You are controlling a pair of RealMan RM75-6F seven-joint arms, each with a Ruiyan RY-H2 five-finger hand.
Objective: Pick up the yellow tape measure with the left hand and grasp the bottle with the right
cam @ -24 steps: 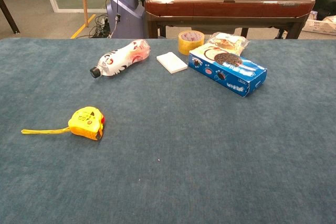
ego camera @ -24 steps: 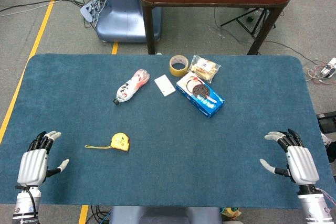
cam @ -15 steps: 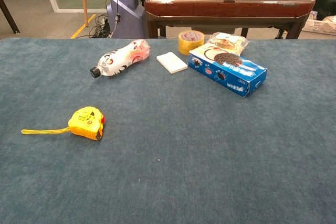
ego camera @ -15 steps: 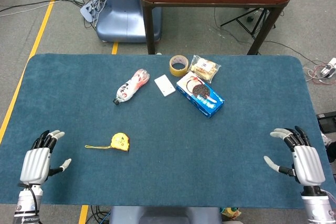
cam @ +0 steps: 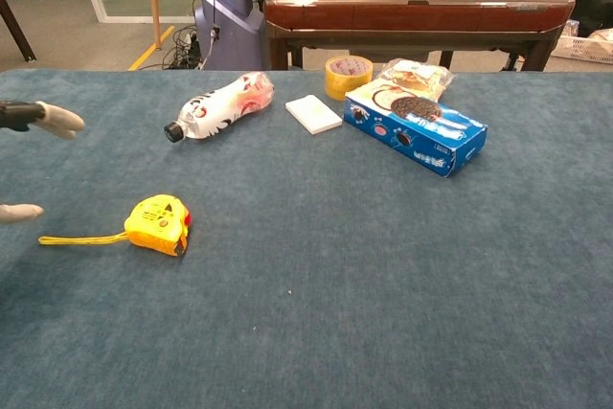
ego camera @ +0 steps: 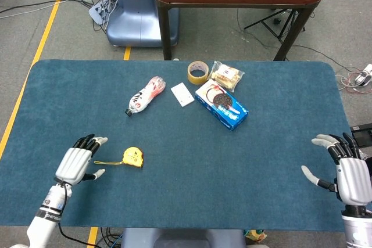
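**Both hands empty; tape measure and bottle lying on the blue table**

Head view, with the table [ego camera: 174, 190] centre as the clock's hub. The yellow tape measure [ego camera: 133, 157] lies at about 8 o'clock, its yellow strap [ego camera: 107, 162] stretched toward 9 o'clock. The left hand [ego camera: 75, 163] hovers just beside the strap's free end, fingers spread, holding nothing; in the chest view only its fingertips [cam: 59, 121] show at the left edge. The bottle [ego camera: 145, 95] lies on its side at about 11 o'clock, dark cap pointing toward 7 o'clock, well apart from both hands. The right hand [ego camera: 346, 169] sits at about 4 o'clock near the table's edge, fingers apart and empty. At 12 to 1 o'clock lie a white card [ego camera: 182, 94], a tape roll [ego camera: 197, 72], a snack packet [ego camera: 226, 75] and a blue cookie box [ego camera: 221, 104].
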